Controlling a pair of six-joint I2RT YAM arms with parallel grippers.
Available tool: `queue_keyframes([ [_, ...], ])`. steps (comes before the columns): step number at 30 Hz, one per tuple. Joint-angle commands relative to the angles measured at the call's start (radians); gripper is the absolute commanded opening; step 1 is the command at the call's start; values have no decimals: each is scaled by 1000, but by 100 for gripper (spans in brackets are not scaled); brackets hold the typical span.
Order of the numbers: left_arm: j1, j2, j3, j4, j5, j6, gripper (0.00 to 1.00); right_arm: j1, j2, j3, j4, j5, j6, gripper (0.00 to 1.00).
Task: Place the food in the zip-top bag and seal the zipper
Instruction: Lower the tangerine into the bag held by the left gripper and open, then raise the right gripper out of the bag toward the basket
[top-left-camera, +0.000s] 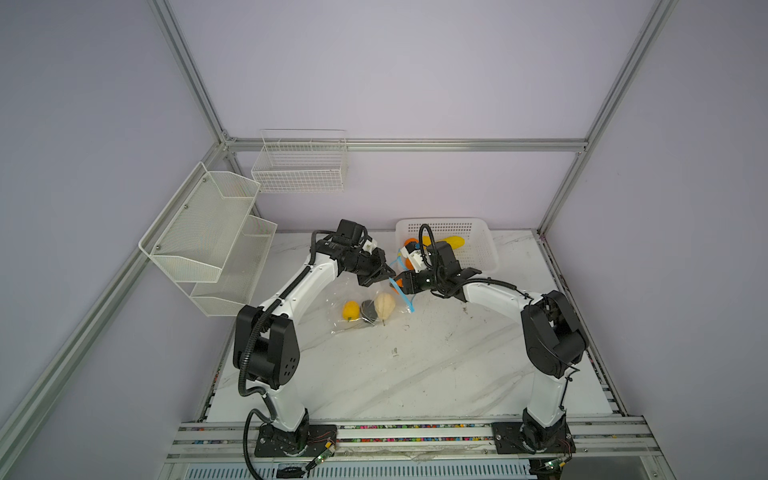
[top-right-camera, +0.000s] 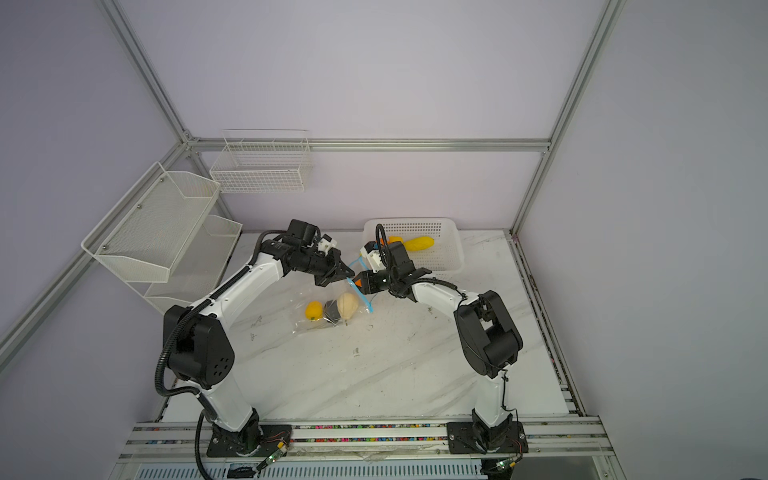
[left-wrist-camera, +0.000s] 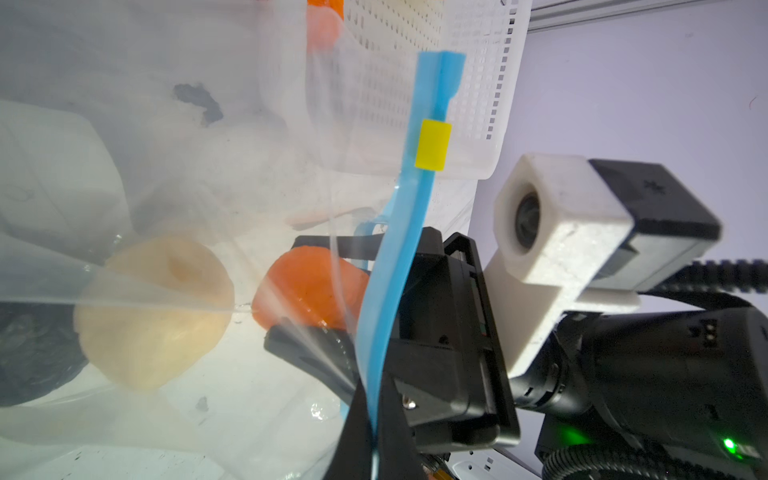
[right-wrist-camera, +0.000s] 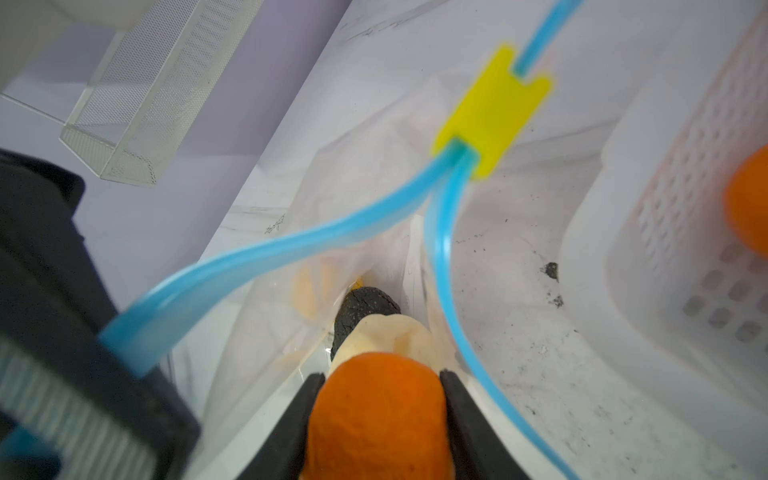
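Observation:
The clear zip-top bag (top-left-camera: 338, 301) lies mid-table with a yellow fruit (top-left-camera: 350, 310), a dark lump (top-left-camera: 367, 309) and a cream bulb (top-left-camera: 384, 305) inside. My left gripper (left-wrist-camera: 374, 436) is shut on one lip of the light-blue zipper (left-wrist-camera: 399, 257), lifting the mouth open below the yellow tab (left-wrist-camera: 433, 144). In both top views the left gripper (top-left-camera: 388, 272) meets the right gripper (top-left-camera: 399, 283) at the mouth. Inside the mouth, my right gripper (right-wrist-camera: 381, 376) is letting go of an orange tangerine (right-wrist-camera: 380, 415), just in front of the bulb (right-wrist-camera: 395, 332).
A white perforated basket (top-left-camera: 478, 249) stands right behind the bag and holds a long yellow piece (top-left-camera: 455, 242) and another tangerine (right-wrist-camera: 748, 208). White wire and mesh shelves (top-left-camera: 208, 232) hang on the left wall. The marble tabletop (top-left-camera: 415, 365) spreads out toward the front.

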Motion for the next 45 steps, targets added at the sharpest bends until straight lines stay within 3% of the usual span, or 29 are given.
queue_keyframes([
  [1,-10,-42,-22,27,25,-1,0,7,28,38,47,-6,17,45],
  [11,-14,-50,-27,28,20,-2,0,10,87,83,93,-15,53,46],
  [23,-15,-41,-27,28,24,0,0,13,74,76,79,18,46,65],
  [45,-13,-23,-18,28,16,14,0,-24,-166,61,-143,181,-53,65],
])
